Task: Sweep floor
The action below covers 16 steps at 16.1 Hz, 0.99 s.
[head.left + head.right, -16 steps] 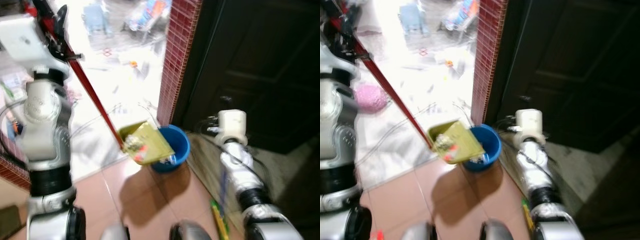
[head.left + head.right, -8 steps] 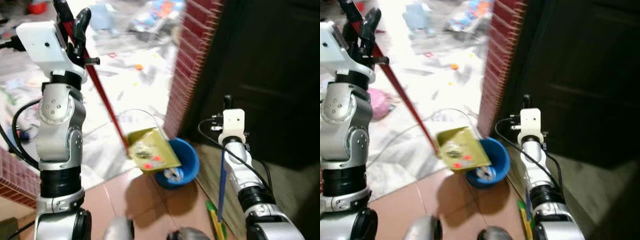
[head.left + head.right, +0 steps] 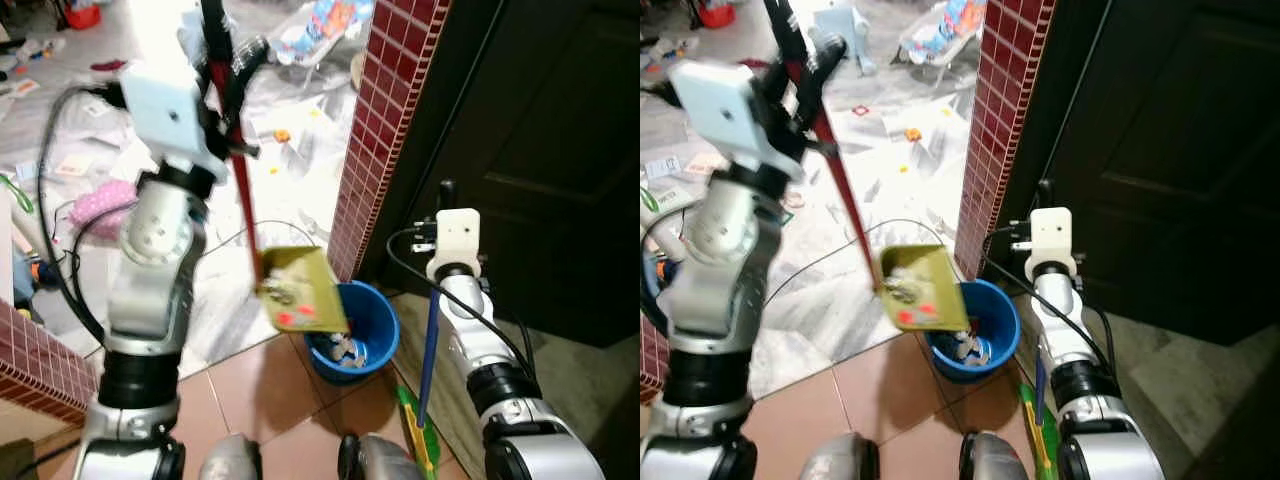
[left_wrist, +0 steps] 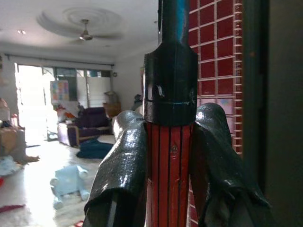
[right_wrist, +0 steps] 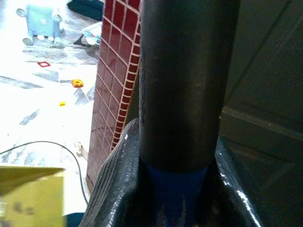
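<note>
Your left end effector [image 3: 228, 75] is pinching the red dustpan handle [image 3: 243, 195], tilting the yellow plastic dustpan [image 3: 300, 292] over the round blue bucket [image 3: 372, 330]; your right end effector [image 5: 175, 189] is clamping the blue broom handle [image 3: 430, 340].

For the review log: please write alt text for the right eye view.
The left hand holds a red handle whose yellow dustpan tilts over a blue bucket beside a red brick pillar. The right hand grips a blue broom handle.
</note>
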Available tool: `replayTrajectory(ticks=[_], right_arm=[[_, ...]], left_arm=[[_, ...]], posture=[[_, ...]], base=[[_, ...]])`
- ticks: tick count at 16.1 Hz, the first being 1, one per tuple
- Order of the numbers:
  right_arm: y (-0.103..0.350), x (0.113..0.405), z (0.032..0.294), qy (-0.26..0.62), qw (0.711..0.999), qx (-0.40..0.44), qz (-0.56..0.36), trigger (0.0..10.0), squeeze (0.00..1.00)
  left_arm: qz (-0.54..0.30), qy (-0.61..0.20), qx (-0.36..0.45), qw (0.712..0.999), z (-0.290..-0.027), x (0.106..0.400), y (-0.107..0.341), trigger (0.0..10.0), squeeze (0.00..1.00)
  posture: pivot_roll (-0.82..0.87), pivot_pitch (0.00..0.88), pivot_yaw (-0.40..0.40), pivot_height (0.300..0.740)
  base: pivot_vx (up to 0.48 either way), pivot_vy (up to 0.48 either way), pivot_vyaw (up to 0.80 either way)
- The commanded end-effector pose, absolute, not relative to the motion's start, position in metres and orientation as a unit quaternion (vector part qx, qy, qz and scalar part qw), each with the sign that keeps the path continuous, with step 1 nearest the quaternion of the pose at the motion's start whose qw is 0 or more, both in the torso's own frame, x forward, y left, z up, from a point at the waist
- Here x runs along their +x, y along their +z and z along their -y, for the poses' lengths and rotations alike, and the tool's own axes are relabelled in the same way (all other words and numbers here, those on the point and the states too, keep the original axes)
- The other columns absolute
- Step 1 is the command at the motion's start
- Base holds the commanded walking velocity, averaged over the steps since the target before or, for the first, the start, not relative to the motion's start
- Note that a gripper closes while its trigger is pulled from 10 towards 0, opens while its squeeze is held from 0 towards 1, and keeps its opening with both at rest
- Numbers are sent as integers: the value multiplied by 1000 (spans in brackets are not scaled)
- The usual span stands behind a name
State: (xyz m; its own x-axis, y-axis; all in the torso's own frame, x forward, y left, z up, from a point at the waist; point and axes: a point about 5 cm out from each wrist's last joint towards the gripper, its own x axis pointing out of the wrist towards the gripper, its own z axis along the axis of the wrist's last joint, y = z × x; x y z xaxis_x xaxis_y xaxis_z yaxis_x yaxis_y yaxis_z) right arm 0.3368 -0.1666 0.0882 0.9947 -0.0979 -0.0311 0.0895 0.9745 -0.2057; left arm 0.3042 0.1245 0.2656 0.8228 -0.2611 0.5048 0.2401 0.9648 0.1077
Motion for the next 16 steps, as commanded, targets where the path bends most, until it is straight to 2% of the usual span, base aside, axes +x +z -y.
replayTrajectory(ticks=[1, 4, 6, 10, 12, 14, 16], right_arm=[[93, 340, 170, -51, 992, -113, -11, 10000, 0], [95, 342, 171, -54, 992, -115, -11, 10000, 0], [101, 345, 172, -56, 992, -116, -1, 10000, 0], [100, 345, 170, -53, 991, -120, 0, 10000, 0], [100, 346, 171, -52, 991, -121, -2, 10000, 0], [98, 347, 169, -51, 991, -122, -6, 10000, 0], [101, 348, 167, -53, 991, -119, 0, 10000, 0]], left_arm=[[303, -149, 26, 941, -117, 298, 279, 10000, 0], [314, -181, 39, 931, -103, 294, 283, 10000, 0], [313, -238, 65, 917, -87, 291, 286, 10000, 0], [277, -357, 66, 890, -50, 272, 262, 10000, 0], [285, -424, 98, 854, -24, 262, 261, 10000, 0], [263, -510, 156, 804, -2, 254, 256, 10000, 0], [280, -516, 178, 790, 5, 252, 262, 10000, 0]], posture=[[16, 85, -46, 740], [23, 99, -46, 740], [54, 137, -39, 740], [42, 116, -51, 740], [44, 102, -65, 740], [44, 90, -60, 740], [40, 88, -52, 740]], base=[[0, 0, 0], [0, 0, 0], [0, 0, 0], [0, 0, 0], [0, 0, 0], [0, 0, 0], [0, 0, 0]])
